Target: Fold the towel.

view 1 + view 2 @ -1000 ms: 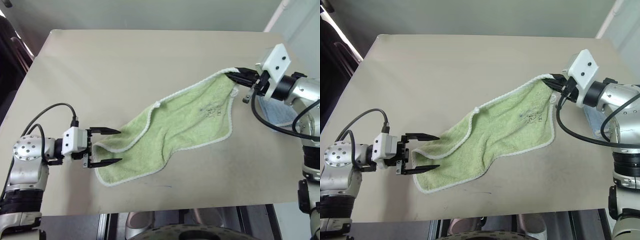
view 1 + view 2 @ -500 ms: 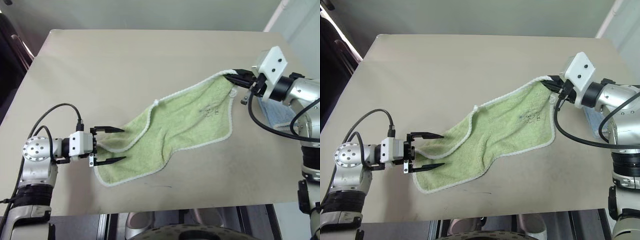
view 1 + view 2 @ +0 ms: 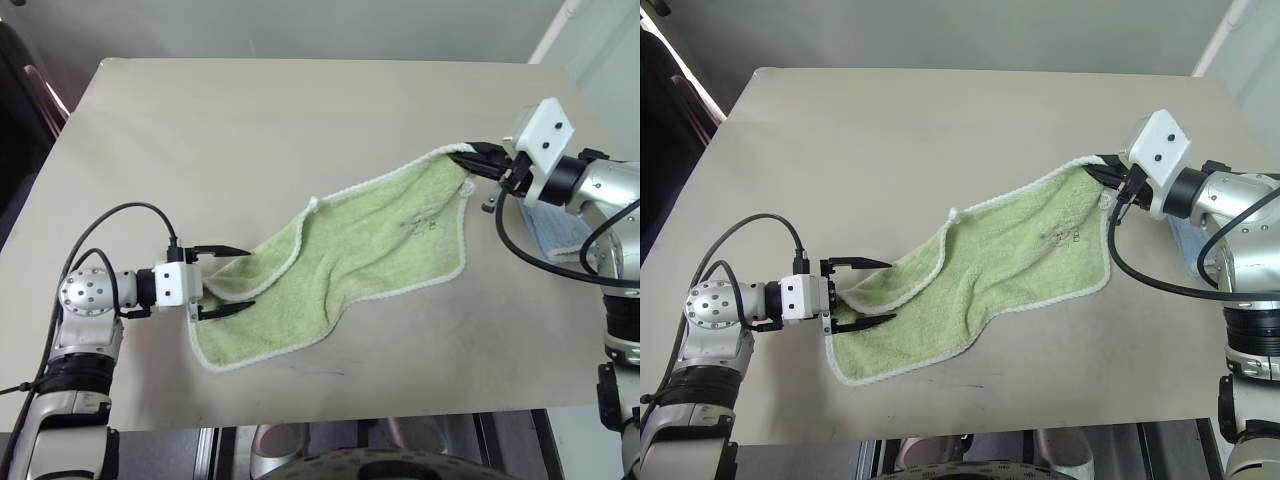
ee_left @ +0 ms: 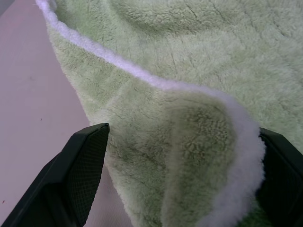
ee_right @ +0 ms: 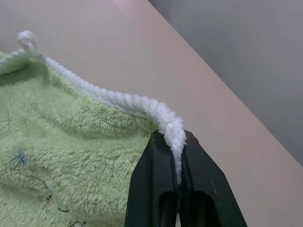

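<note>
Claw of the right arm (image 3: 468,153) reaches in from about three o'clock, held above the surface (image 3: 250,120) and aimed toward the left, its two black fingers pressed together on the white-edged corner of the towel (image 3: 350,265). That corner is lifted off the surface, and the wrist view shows the white edging squeezed between the fingertips (image 5: 163,161).

Left claw (image 3: 228,280) comes in low from about nine o'clock, its forearm lying nearly level and pointing toward the right. Its fingers are spread wide, one above and one below the near left corner of the towel; in the wrist view a folded-over flap of green cloth with its white hem sits between them, close against one finger, with bare surface showing by the other.

From the raised corner the lime-green towel runs diagonally from two o'clock down to eight o'clock across the middle of the surface. A pale blue cloth (image 3: 550,225) lies beneath the right arm.
</note>
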You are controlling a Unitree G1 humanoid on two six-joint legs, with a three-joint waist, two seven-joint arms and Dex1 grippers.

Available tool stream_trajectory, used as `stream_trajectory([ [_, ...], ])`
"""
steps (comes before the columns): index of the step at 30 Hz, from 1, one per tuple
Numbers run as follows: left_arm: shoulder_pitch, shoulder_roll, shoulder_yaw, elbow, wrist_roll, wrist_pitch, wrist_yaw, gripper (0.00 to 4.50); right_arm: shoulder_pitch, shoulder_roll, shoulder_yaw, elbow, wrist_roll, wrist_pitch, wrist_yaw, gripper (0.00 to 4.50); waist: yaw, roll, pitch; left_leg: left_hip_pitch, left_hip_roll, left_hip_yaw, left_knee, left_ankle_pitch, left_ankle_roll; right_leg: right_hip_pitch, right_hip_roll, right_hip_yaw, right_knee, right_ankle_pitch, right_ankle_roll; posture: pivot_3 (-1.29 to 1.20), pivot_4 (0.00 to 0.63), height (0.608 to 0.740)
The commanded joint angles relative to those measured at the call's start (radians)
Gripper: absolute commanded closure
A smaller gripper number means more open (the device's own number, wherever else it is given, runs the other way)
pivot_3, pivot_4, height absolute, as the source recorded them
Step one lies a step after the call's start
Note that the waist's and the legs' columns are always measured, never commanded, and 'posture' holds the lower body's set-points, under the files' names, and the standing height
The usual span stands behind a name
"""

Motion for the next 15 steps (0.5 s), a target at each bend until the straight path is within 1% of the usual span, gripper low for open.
stream_trajectory([
  [1,-0.001,-0.001,-0.012,-0.037,-0.026,0.024,0.007,0.00,-0.003,-0.014,-0.024,-0.029,0.002,-0.018,-0.005,4.47,0.000,0.000,0.000,0.000,0.000,0.000,0.000,0.000,0.000,0.000,0.000,0.000,0.000,0.000,0.000,0.00,0.150,0.740],
  [6,0.012,0.013,-0.024,-0.064,-0.058,0.062,-0.026,0.00,0.004,-0.016,-0.025,-0.032,0.002,-0.020,-0.003,4.47,0.000,0.000,0.000,0.000,0.000,0.000,0.000,0.000,0.000,0.000,0.000,0.000,0.000,0.000,0.000,0.00,0.150,0.740],
  [7,0.011,0.015,-0.025,-0.064,-0.061,0.065,-0.033,0.17,0.003,-0.016,-0.024,-0.032,0.001,-0.020,-0.004,4.49,0.000,0.000,0.000,0.000,0.000,0.000,0.000,0.000,0.000,0.000,0.000,0.000,0.000,0.000,0.000,0.00,0.150,0.740],
  [9,0.006,0.016,-0.028,-0.061,-0.059,0.069,-0.036,0.60,0.002,-0.015,-0.023,-0.031,0.001,-0.020,-0.004,4.50,0.000,0.000,0.000,0.000,0.000,0.000,0.000,0.000,0.000,0.000,0.000,0.000,0.000,0.000,0.000,0.00,0.150,0.740],
  [12,-0.007,0.005,-0.028,-0.057,-0.054,0.071,-0.018,1.60,0.004,-0.016,-0.020,-0.029,-0.002,-0.025,-0.003,4.50,0.000,0.000,0.000,0.000,0.000,0.000,0.000,0.000,0.000,0.000,0.000,0.000,0.000,0.000,0.000,0.00,0.150,0.740],
  [15,-0.012,-0.001,-0.022,-0.064,-0.060,0.092,-0.003,2.69,0.008,-0.017,-0.020,-0.032,-0.003,-0.026,-0.002,4.50,0.000,0.000,0.000,0.000,0.000,0.000,0.000,0.000,0.000,0.000,0.000,0.000,0.000,0.000,0.000,0.00,0.150,0.740],
])
